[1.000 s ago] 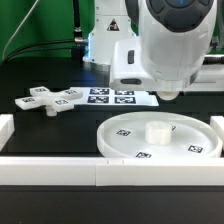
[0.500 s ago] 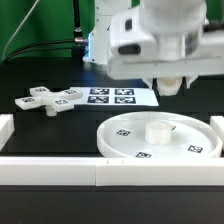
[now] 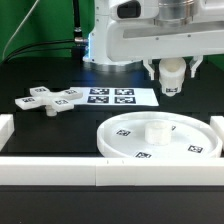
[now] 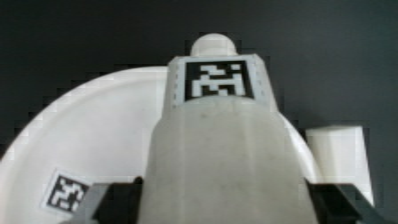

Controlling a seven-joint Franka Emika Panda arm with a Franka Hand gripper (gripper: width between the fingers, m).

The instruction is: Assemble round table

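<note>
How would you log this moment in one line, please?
tool: shut on leg | leg: aloft, clear of round disc | cross base: lying on table

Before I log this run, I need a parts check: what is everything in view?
disc: 1, white, flat on the table, exterior view's right
base: 1, white, cross-shaped, on the table, exterior view's left
leg: 1, white, tagged, off the table, held
marker board: 1, white, flat beyond the disc
bars: white, along the front and both sides
table: 1, black
end effector: 1, white, raised, shut on the leg
</note>
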